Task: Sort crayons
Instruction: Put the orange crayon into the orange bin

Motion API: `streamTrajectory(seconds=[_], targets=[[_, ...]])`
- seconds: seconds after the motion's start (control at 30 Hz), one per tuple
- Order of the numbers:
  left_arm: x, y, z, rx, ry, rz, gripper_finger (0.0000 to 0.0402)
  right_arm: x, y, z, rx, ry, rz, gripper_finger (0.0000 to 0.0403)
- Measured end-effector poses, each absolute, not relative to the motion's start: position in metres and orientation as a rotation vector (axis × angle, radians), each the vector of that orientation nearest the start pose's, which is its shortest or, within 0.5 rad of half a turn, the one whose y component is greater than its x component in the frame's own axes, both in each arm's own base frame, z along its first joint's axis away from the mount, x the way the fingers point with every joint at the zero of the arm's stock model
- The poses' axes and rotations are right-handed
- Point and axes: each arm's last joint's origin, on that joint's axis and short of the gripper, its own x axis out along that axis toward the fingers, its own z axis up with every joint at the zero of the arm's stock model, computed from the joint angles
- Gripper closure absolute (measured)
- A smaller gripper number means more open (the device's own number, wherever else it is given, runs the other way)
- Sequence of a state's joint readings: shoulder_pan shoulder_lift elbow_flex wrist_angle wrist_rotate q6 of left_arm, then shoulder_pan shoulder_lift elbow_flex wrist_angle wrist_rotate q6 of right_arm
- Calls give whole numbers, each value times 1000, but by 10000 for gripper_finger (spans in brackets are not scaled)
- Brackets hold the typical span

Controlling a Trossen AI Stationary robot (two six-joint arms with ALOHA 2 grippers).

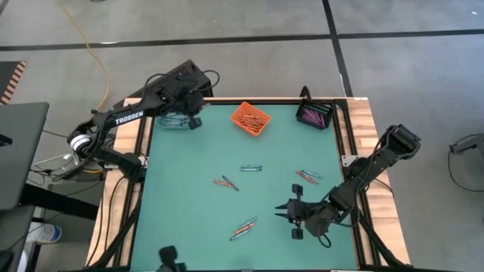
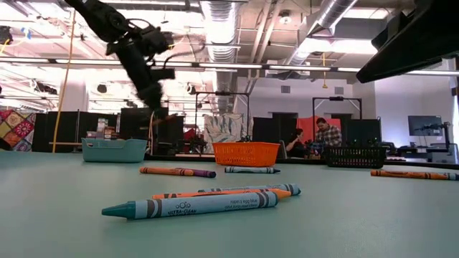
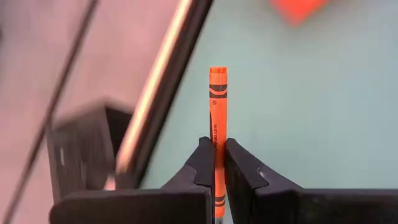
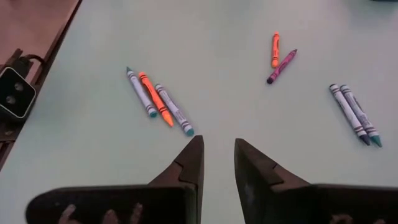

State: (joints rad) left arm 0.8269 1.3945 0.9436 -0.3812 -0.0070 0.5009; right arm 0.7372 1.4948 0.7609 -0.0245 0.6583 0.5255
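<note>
Several crayons lie loose on my green mat. Left gripper pinches an orange crayon near the teal bin. Right gripper hangs spread, empty, beside three crayons. Orange bin and black bin line the far edge.

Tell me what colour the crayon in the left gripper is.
Orange, with black wrapper markings. The crayon shows best in the left wrist view, pinched in the left gripper.
</note>
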Motion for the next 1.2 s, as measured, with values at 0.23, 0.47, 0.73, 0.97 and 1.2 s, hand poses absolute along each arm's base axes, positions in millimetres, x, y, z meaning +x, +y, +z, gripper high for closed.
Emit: streamTrajectory(seconds=[0.23,0.47,0.73,0.97,1.2], targets=[[229,210,258,263,705,493,401,225,181,185,48,570,-83,321],[282,229,253,275,714,396,401,226,181,186,61,562,-90,321],[339,249,230,294,791,247,401,225,181,186,78,562,-93,321],[376,251,212,325,865,112,389,225,181,186,78,563,-94,321],[389,249,202,310,940,53,327,225,181,186,88,563,-97,321]])
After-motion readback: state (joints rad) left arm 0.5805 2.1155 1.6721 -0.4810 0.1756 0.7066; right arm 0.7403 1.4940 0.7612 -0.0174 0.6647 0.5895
